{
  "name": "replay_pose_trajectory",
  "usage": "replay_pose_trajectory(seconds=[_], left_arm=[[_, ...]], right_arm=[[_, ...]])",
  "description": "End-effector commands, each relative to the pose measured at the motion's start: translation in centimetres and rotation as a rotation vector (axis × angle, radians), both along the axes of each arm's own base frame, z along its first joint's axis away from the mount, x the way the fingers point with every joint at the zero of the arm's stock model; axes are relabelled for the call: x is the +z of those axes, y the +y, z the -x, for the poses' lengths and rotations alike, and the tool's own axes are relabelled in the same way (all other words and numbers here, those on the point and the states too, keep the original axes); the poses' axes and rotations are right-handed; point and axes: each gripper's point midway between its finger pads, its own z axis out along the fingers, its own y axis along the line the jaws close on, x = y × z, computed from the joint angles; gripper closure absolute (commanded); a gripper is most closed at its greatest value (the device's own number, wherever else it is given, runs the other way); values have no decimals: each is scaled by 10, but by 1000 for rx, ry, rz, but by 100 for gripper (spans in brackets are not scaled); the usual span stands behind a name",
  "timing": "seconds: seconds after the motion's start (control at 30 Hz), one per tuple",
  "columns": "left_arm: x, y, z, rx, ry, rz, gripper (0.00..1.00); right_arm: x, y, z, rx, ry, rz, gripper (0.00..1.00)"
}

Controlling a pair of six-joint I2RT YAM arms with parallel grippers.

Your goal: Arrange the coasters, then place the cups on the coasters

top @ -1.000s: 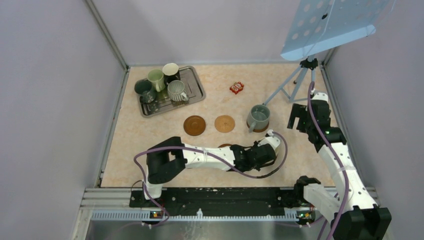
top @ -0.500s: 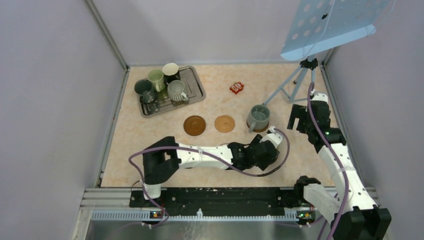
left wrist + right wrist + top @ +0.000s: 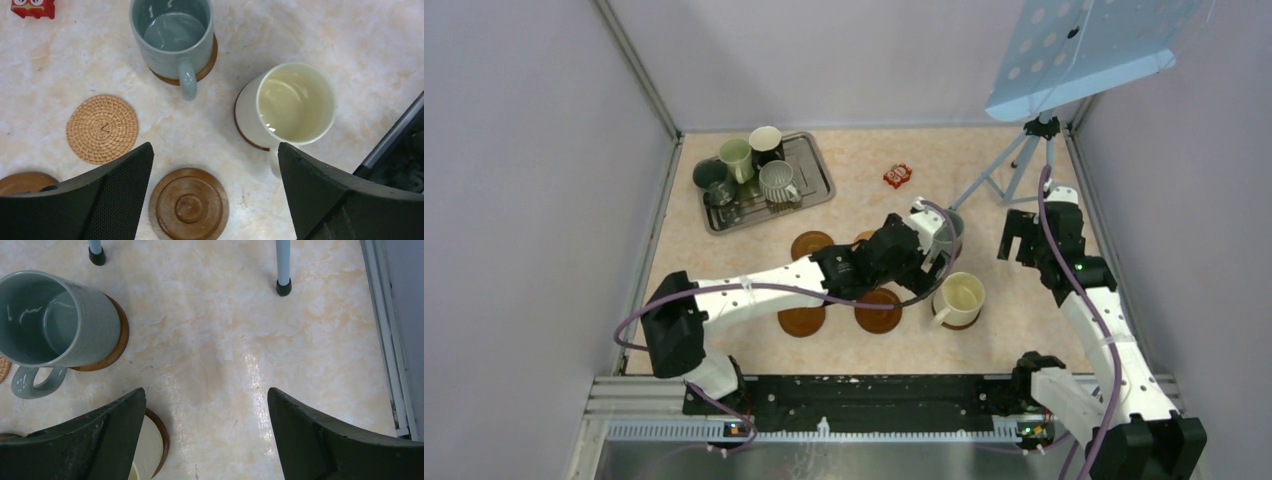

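A cream cup (image 3: 960,297) (image 3: 295,102) stands on a dark coaster at the near right. Behind it, a grey-blue cup (image 3: 172,37) (image 3: 50,320) sits on another dark coaster (image 3: 119,340). My left gripper (image 3: 911,250) (image 3: 215,150) hangs open and empty above the table between them. Bare coasters lie around it: a tan woven one (image 3: 102,129) and dark ones (image 3: 877,311) (image 3: 802,321) (image 3: 811,243). Several more cups stand in the metal tray (image 3: 816,172) at the back left. My right gripper (image 3: 1021,235) (image 3: 206,392) is open over bare table, right of both cups.
A small red packet (image 3: 897,176) lies at the back centre. A tripod (image 3: 1009,170) with a blue perforated panel stands at the back right. Grey walls enclose the table on the left, back and right.
My left gripper has opened and let go of the cream cup, which now stands on its coaster. The left arm has lifted and swung back toward the grey-blue cup. The right arm has not moved.
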Motion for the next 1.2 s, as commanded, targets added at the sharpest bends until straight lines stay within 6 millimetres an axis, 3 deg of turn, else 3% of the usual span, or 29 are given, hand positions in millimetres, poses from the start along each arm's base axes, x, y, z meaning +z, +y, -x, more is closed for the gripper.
replay_pose_trajectory(seconds=[0.0,0.13,0.37,0.53,0.83,1.17], left_arm=[[-16,5,10,-141,-18,-74,1],[-47,6,25,-202,54,-143,3],[-85,5,17,-132,88,-236,26],[-94,-6,24,-160,119,-245,31],[-99,-20,45,-222,122,-250,26],[-97,-10,42,-195,109,-275,23]], right_arm=[[9,0,-4,7,-39,-6,10],[10,0,-5,10,-38,-5,9],[9,1,-5,10,-32,-8,9],[10,0,-4,6,-35,-3,9],[8,-1,-3,4,-33,-1,9],[10,0,-5,23,-38,3,9]])
